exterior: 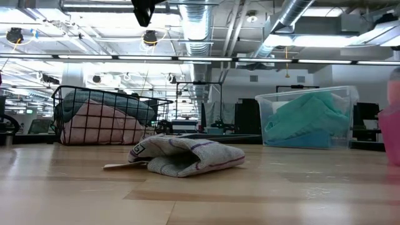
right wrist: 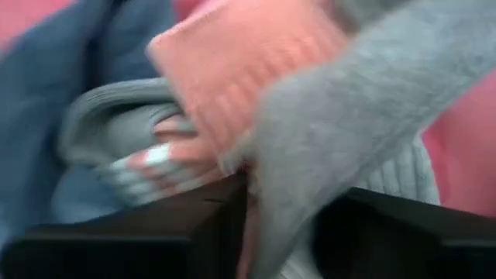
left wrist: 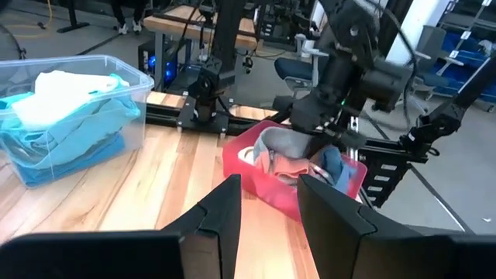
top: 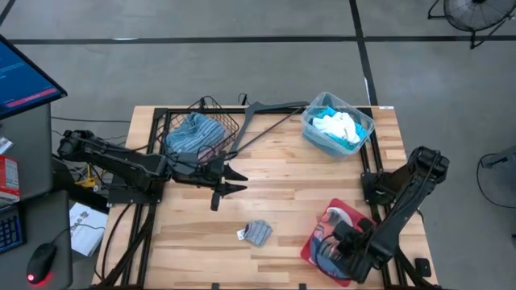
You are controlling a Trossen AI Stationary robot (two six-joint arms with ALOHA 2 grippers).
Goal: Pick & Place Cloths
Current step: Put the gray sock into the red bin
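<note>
A red tray (top: 310, 245) at the near right holds a pile of cloths (left wrist: 291, 159): grey, orange-trimmed, blue. My right gripper (right wrist: 283, 209) points down into this pile, its fingers apart with a grey cloth with an orange cuff (right wrist: 333, 116) between them. One small grey cloth (top: 258, 232) lies loosely folded on the bare wood in the middle of the table, also seen low as the grey cloth (exterior: 181, 156). My left gripper (top: 234, 180) hovers open and empty left of centre, pointing toward the tray. My right gripper comes from above, pointing down, into the pile in the tray. A grey fold (right wrist: 294, 194) of the orange-cuffed cloth fills the gap between its two fingers and lies against them. The cloth rests on the pile; I cannot tell whether it is pinched.
A black wire basket (top: 179, 121) with blue-grey and pink cloths stands at the far left. A clear plastic bin (top: 313, 133) with turquoise and white cloths stands at the far right. A dark hanger (top: 274, 106) lies between them. Bare wood stretches across the table's middle.
</note>
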